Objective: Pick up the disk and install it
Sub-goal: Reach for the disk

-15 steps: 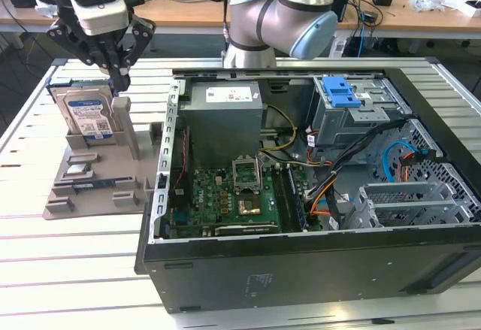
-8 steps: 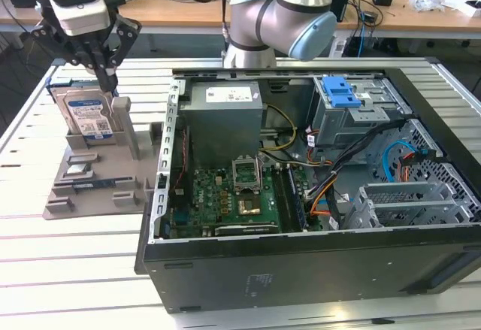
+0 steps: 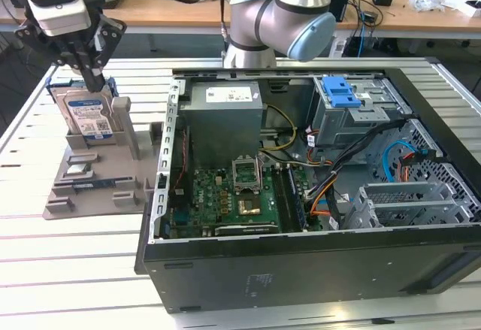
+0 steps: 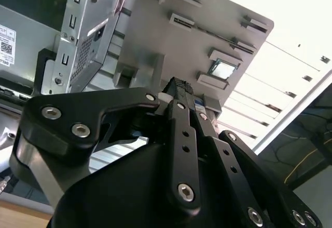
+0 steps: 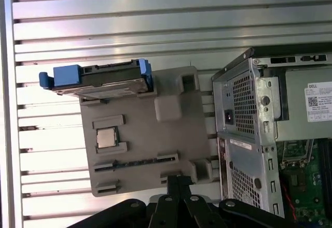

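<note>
In the grey plastic stand (image 3: 98, 183) sits the flat disk (image 3: 86, 112).

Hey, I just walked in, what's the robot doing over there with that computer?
The arm's gripper is down at the top edge of the disk, which stands upright in the grey stand on the exterior view's left. It is not holding the disk. The open computer case lies beside the stand, and the disk is not yet installed in it.
</note>
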